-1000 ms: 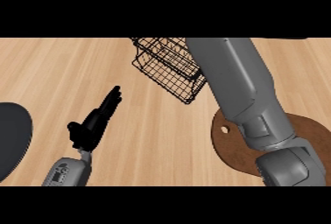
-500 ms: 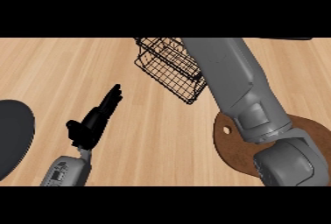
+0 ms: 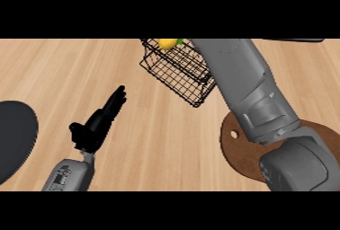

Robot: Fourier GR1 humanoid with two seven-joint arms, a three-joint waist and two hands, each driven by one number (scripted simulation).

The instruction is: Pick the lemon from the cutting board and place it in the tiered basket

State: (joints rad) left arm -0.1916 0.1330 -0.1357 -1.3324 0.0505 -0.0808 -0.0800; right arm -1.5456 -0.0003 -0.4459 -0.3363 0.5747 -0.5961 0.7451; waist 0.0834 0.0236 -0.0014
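The lemon [image 3: 168,43] shows as a small yellow patch at the top edge of the head view, inside the upper part of the tiered basket [image 3: 178,72], with a sliver of green just to its right (too little of that shows to name it). Only part of the fruit is visible, cut by the frame's upper limit. The basket is black wire mesh, tilted in this steep view, its lower corner pointing down toward the middle of the wooden counter [image 3: 159,134].

The right forearm [image 3: 249,90] is a thick grey limb that rises from the lower right corner and runs up past the basket's right side, overlapping the mesh. The right hand itself lies beyond the top edge, so I cannot tell how its fingers stand or whether they have hold of anything.

Beneath that arm lies the cutting board [image 3: 234,148], a round brown wooden one with a small hanging hole near its left rim; most of it is hidden by the arm.

The left hand [image 3: 100,123] sits at the lower left, well apart from the basket, fingers straight and together, pointing up and to the right, holding nothing. A dark round plate [image 3: 13,134] is partly visible at the left edge.
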